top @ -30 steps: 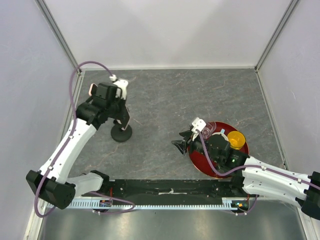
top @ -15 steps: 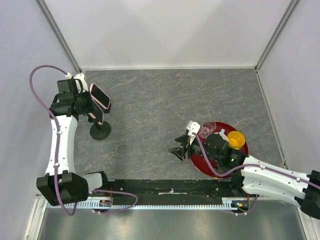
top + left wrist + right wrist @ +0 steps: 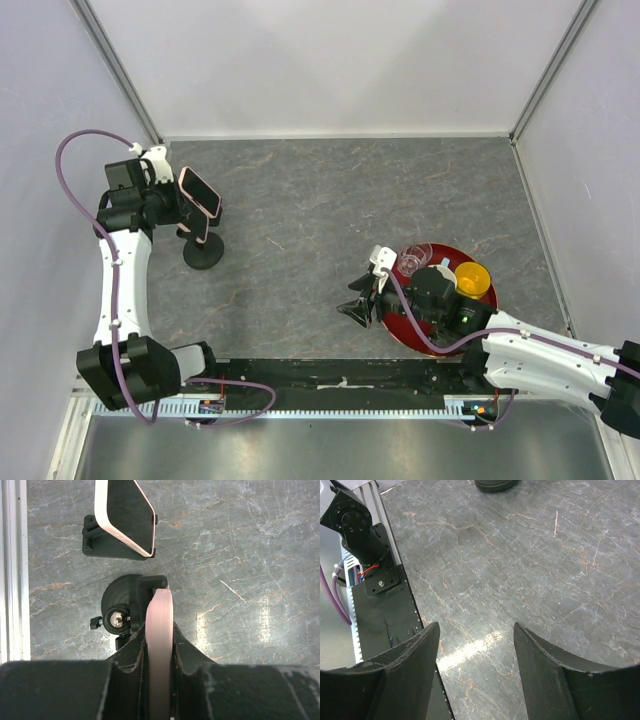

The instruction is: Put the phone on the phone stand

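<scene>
My left gripper (image 3: 159,631) points down and is shut on the phone (image 3: 159,607), a flat pink-edged slab seen edge-on. Its lower end is at a black bracket on the phone stand (image 3: 120,597), a black disc base with a short stem; I cannot tell whether they touch. From above, the left gripper (image 3: 185,208) hangs just over the stand (image 3: 203,254) near the left wall. A second pink-cased phone (image 3: 125,515) with a black screen leans on a small black rest (image 3: 112,547) beyond the stand. My right gripper (image 3: 476,630) is open over bare table with nothing between its fingers.
A red plate (image 3: 402,325) under the right arm carries a yellow cup (image 3: 473,278) and a clear glass (image 3: 415,258). The second phone (image 3: 200,193) stands by the left wall's metal rail (image 3: 12,570). A black rail (image 3: 340,380) runs along the near edge.
Over the last second the left arm swung left toward the wall and the stand shifted left with it. The right gripper opened wider and drifted slightly toward the near left.
</scene>
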